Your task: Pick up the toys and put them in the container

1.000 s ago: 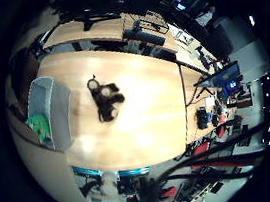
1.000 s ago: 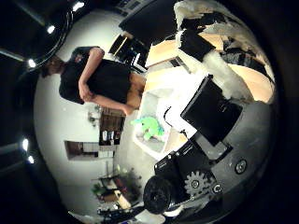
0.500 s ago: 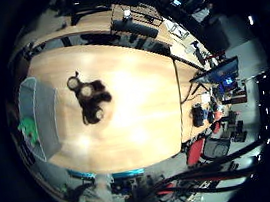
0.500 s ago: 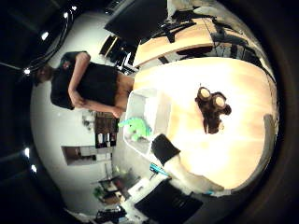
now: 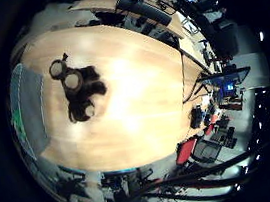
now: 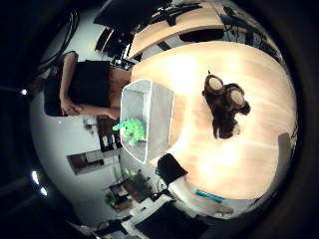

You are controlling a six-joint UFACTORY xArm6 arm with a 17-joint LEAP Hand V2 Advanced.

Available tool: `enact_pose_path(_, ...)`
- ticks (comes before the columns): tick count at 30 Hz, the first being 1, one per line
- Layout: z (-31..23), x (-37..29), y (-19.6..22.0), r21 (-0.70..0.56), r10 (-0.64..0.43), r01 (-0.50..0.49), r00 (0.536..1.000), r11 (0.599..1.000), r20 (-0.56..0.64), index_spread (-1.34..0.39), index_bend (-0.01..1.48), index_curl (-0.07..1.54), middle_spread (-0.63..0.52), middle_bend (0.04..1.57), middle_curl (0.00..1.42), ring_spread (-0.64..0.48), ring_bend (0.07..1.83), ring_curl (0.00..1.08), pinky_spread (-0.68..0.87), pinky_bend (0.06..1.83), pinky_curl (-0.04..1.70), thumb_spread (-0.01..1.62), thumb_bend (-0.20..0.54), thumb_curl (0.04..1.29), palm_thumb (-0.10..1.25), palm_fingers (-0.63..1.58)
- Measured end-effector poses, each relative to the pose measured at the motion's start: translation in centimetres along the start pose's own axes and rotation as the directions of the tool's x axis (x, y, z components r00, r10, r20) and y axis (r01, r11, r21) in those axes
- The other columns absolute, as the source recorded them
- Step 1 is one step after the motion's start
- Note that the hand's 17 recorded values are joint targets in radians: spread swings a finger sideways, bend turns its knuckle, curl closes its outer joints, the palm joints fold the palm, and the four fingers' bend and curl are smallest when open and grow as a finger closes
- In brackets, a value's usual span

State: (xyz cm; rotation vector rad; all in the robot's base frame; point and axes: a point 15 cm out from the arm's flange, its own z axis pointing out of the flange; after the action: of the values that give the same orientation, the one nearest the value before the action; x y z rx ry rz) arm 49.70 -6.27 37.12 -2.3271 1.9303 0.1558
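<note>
A dark plush toy [image 6: 224,103] with two round pale parts lies on the wooden table [image 6: 249,149], away from the container. It also shows in the little finger side view [image 5: 76,90]. The clear grey container [image 6: 152,112] stands on the table near its edge, with a green toy [image 6: 130,129] in it at one end. The little finger side view shows the container [image 5: 27,111] beside the plush toy. My hand is above the table, looking down on both; its fingers do not show clearly.
The table's edge [image 5: 184,74] borders a gap to other desks with a lit monitor [image 5: 225,80] and red chairs [image 5: 187,150]. More desks and chairs [image 5: 147,8] stand beyond the far side.
Both views have shifted and the table and plush toy look larger: the camera has come closer. The black and white hand parts that filled the thumb side view now show only at its bottom.
</note>
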Motion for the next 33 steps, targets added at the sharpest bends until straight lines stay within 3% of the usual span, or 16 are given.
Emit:
enact_pose_path(7,5.9,0.9,-1.3,-0.081,-0.009,0.008,1.000,0.997,-0.003,-0.45,0.16,0.37,-0.12,0.37,0.32,0.00,0.62,0.23,0.42,0.80,0.27,0.93,-0.026,0.29,0.37,0.06)
enact_pose_path(33,20.3,2.7,-2.1,-0.141,0.000,-0.003,1.000,0.990,-0.025,-0.44,0.16,0.29,-0.12,0.29,0.34,-0.01,0.55,0.23,0.41,0.69,0.23,0.94,-0.029,0.30,0.40,0.13)
